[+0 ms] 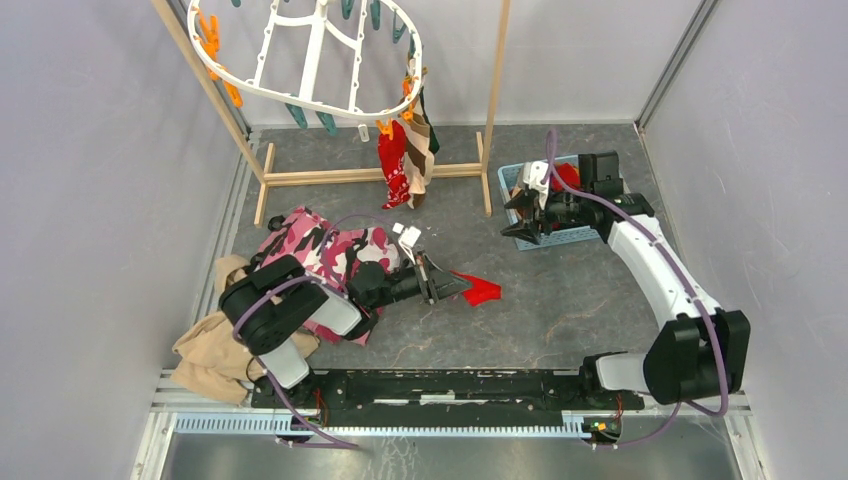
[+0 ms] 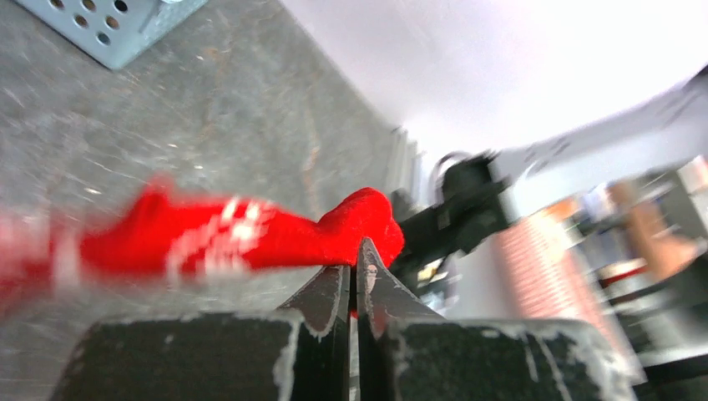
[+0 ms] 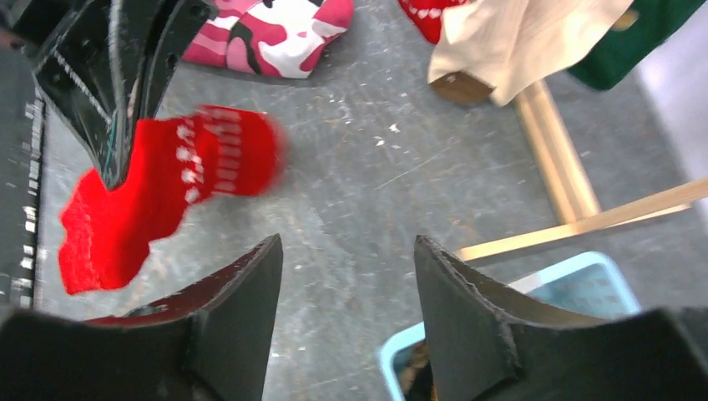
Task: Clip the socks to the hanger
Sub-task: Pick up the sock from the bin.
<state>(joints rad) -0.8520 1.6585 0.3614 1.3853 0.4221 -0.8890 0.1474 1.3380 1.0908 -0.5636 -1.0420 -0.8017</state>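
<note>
Left jaws pinch red sock | arm low, outstretched | right jaws apart

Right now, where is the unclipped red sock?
Top view: the red sock is central, pinched in the left hand, right of the pink garment, left of the blue basket.

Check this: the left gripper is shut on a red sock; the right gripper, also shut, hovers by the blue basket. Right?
Not quite: the right gripper by the blue basket is open, jaws apart, as the right wrist view shows. The left gripper is shut on the red sock.
</note>
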